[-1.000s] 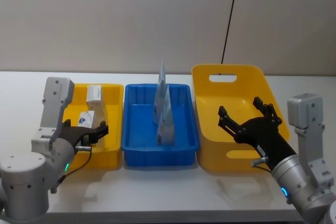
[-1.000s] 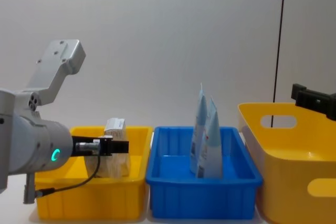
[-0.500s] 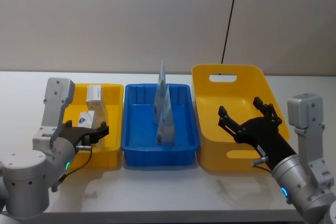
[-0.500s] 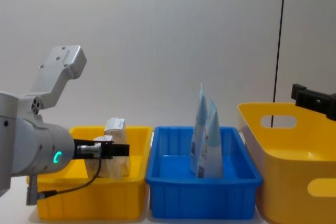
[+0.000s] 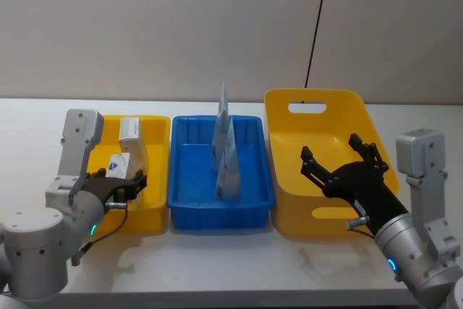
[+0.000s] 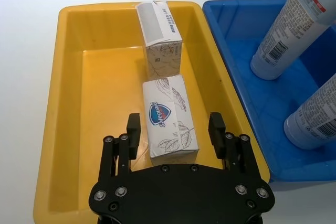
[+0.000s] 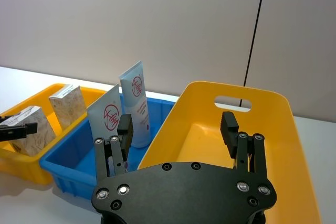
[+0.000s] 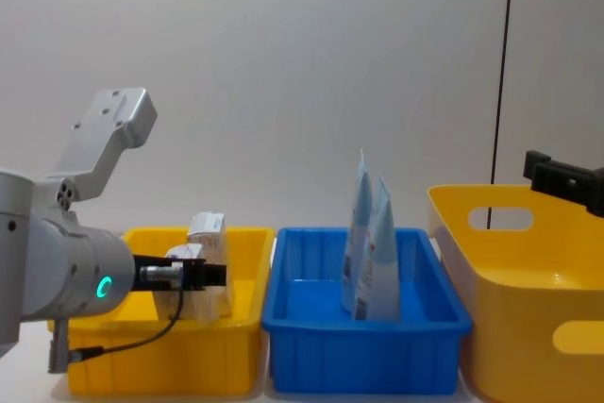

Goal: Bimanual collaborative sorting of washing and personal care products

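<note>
**Boxes and tubes could tip if a gripper bumps them**

The big yellow basket [image 5: 278,110] sits on the robot's right side of the white table [image 5: 217,265]. The right gripper [image 7: 176,121] hangs just over its inside. If it drops too low or swings sideways, it could hit the wall and push the basket along.

The blue tray [image 5: 221,211] is in the middle, with the basket close beside it. Two pale-blue tubes [image 5: 228,164] stand up in it on their caps, one behind the other. They look easy to knock down. A bump on the tray could make them fall.

The small yellow tray [image 6: 52,103] is on the left. Two whitish boxes with leaf pictures are in it. The near box [image 6: 169,116] lies flat. The far box [image 6: 158,35] stands up just beside its far end. If the left gripper [image 6: 175,127] closes on only the tip of the near box, the box could twist or slip out. If it pushes forward, the near box could shove the far box over.

The right arm reaches forward from the right. Its fingers are spread wide and hold nothing.

The left arm reaches low into the small yellow tray. Its fingers are spread too, one on each side of the near box's end. There is a small gap on both sides, so nothing is pinched yet.
</note>
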`<act>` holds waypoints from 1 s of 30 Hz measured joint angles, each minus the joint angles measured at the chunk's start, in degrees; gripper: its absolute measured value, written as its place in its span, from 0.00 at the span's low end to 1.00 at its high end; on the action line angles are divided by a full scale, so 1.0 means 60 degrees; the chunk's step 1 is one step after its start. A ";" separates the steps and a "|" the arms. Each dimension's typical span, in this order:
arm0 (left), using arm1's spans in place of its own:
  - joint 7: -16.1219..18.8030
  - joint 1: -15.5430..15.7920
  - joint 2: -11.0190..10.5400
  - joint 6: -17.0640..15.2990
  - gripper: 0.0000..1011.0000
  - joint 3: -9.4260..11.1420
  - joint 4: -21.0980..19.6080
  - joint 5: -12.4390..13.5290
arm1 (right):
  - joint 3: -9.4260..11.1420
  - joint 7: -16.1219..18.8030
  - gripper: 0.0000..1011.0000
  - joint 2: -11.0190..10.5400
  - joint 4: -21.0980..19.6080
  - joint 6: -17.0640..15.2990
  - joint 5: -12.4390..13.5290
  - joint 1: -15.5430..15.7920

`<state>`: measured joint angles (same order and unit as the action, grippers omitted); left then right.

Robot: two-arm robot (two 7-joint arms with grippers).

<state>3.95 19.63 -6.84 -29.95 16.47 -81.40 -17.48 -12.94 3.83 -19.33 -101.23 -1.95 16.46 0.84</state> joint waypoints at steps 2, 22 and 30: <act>-0.0009 0.0002 0.0000 -0.0003 0.72 -0.0002 0.0006 -0.0001 | 0.0000 0.0000 0.99 0.0000 0.0000 0.0000 0.0000 0.0000; -0.0056 0.0017 0.0014 -0.0023 0.39 -0.0020 0.0056 -0.0013 | 0.0000 0.0000 0.99 -0.0001 0.0000 0.0000 0.0001 0.0000; -0.0240 0.0026 -0.0101 0.0031 0.39 0.0024 -0.0020 0.0040 | 0.0000 0.0000 0.99 0.0000 0.0000 0.0000 0.0001 0.0000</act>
<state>2.51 19.79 -7.45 -29.77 16.61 -81.53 -17.24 -12.94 3.83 -19.33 -101.23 -1.95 16.46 0.84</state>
